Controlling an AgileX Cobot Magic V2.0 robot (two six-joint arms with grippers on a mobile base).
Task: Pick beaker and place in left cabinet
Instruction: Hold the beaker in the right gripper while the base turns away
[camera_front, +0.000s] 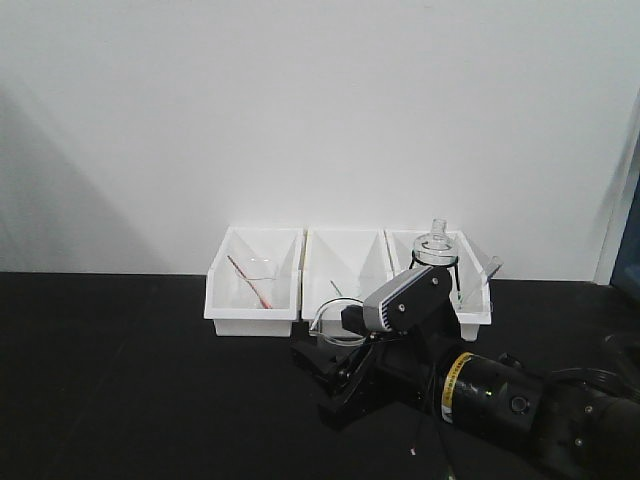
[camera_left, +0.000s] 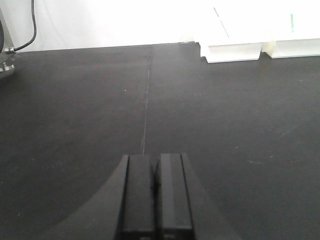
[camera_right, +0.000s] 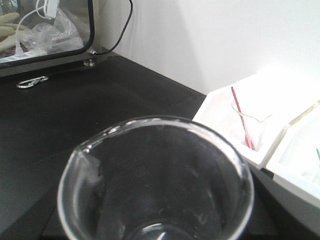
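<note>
- Beaker (camera_front: 325, 318) sits low centre in the front view, just ahead of the middle bin (camera_front: 345, 262). In the right wrist view its rim fills the lower frame, spout to the lower left.
- Right gripper (camera_front: 330, 345) is at the beaker. Fingers are visible at the glass, and it looks gripped.
- Left gripper (camera_left: 155, 195): fingers pressed together, nothing between them, low over the bare table (camera_left: 75, 110).
- Cabinet not made out for certain in any view, so the carry target is unconfirmed.
- Risks:
  - Smooth glass may slip or tilt if the pinch is shallow.
  - A swing could clip the bin fronts just beside it.
  - The flask (camera_front: 437, 245) on its tripod stands close above the arm's link.
  - A leftward carry crosses the left arm's space.
- Writing: none readable. The yellow band (camera_front: 457, 385) on the arm carries marks too small to read, and no print shows on the beaker.
</note>
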